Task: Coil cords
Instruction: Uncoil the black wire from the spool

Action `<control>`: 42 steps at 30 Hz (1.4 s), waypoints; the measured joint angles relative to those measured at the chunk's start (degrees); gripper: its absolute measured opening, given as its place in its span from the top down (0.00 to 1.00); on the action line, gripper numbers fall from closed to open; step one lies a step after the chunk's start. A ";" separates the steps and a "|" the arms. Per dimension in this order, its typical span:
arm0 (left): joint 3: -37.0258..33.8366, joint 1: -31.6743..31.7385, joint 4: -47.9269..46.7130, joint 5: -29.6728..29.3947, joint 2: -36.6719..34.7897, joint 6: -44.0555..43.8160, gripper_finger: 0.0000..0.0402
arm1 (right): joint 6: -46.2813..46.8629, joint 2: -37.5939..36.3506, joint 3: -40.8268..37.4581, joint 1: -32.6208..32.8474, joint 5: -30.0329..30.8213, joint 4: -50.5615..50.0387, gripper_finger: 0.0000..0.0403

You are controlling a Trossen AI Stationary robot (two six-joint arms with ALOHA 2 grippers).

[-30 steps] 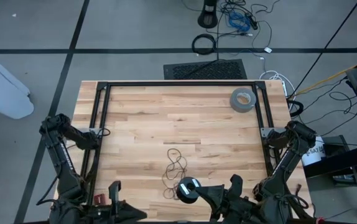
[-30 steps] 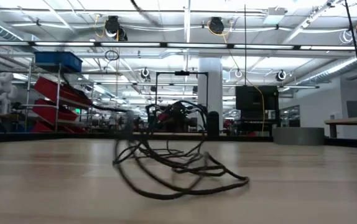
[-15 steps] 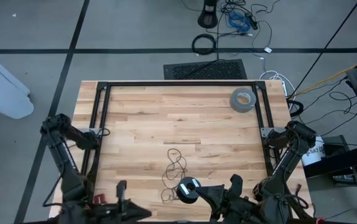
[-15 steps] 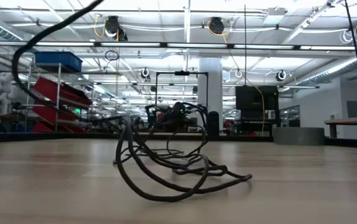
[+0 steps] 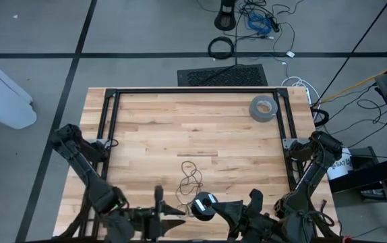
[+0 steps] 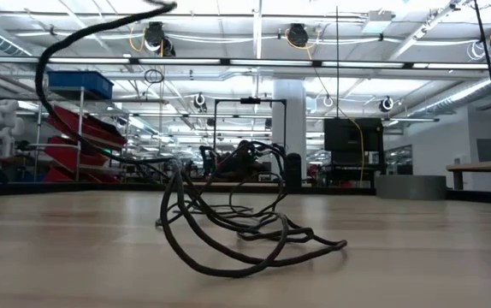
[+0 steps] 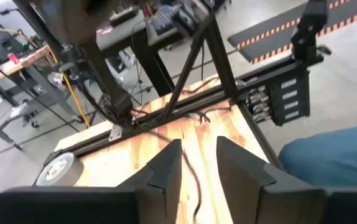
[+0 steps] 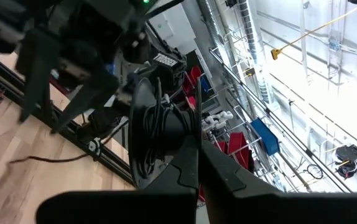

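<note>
Lying as loose tangle, cord [image 5: 191,177] at 6 o'clock of table [image 5: 153,128]. Standing partly open beside it, left gripper [image 5: 168,213], holding nothing. Pinching shut on thin rim of spool [image 5: 204,204], right gripper [image 5: 215,208], holding spool up.

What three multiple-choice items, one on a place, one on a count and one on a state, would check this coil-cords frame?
1. Where on the table does the grey tape roll lie?
A. near the far right corner
B. at the near left corner
C. in the middle

2. How many tape rolls lie on the table?
A. one
B. two
C. three

3. How do the fingers of the left gripper stand?
A. pressed together
C. clamped on the tape roll
B. apart, with a gap between them

Key: 1 A, the high view shows the roll by the far right corner of the frame. 2 A, only one roll shows from above. 3 B, the left wrist view shows table and the thin black cord between the two fingers.
</note>
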 joint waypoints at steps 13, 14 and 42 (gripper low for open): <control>0.00 5.85 -3.31 5.73 0.95 -13.52 0.66 | -0.13 0.00 0.00 0.00 0.01 -0.02 1.00; -0.02 6.19 -3.88 6.15 0.97 -14.34 0.66 | -0.14 0.00 0.00 0.01 0.00 -0.02 1.00; 0.00 5.78 -5.49 6.78 0.94 -11.38 0.74 | -0.13 0.00 0.00 0.00 0.00 -0.02 1.00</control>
